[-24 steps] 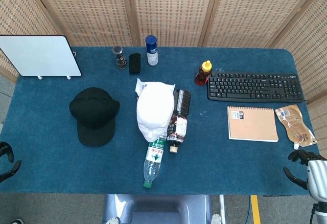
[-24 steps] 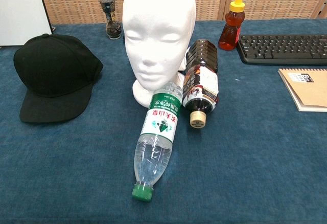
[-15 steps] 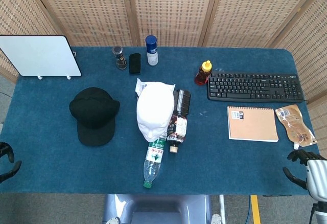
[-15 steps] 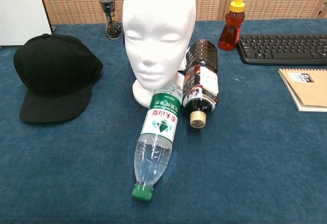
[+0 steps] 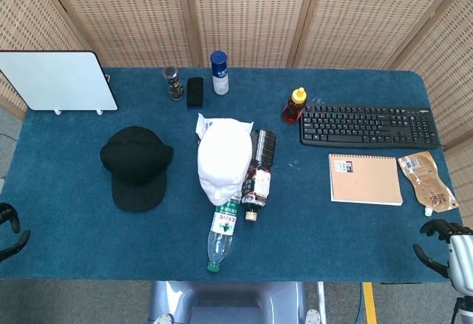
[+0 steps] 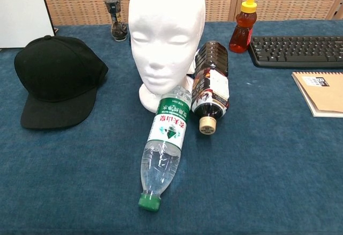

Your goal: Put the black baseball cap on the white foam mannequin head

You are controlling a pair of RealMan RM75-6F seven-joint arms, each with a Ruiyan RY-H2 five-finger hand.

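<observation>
The black baseball cap [image 5: 135, 163] lies flat on the blue table, brim toward the front, left of the white foam mannequin head [image 5: 224, 160]. In the chest view the cap [image 6: 56, 76] sits at the left and the head [image 6: 166, 31] stands upright, bare, facing me. My left hand [image 5: 9, 231] hangs off the table's front left corner, far from the cap, fingers apart and holding nothing. At the front right corner my right hand [image 5: 442, 244] shows only in part, fingers apart and empty. Neither hand appears in the chest view.
A clear water bottle [image 6: 163, 152] and a dark bottle [image 6: 210, 87] lie against the head's base. A honey bottle [image 5: 294, 106], keyboard [image 5: 368, 124], notebook [image 5: 365, 178] and pouch [image 5: 427, 180] fill the right side. A whiteboard [image 5: 59, 80], grinder [image 5: 174, 83], phone [image 5: 195, 91] and blue can [image 5: 219, 72] stand at the back.
My right hand has slipped slightly down and right toward the frame corner. The cap, the head and the left hand are as before.
</observation>
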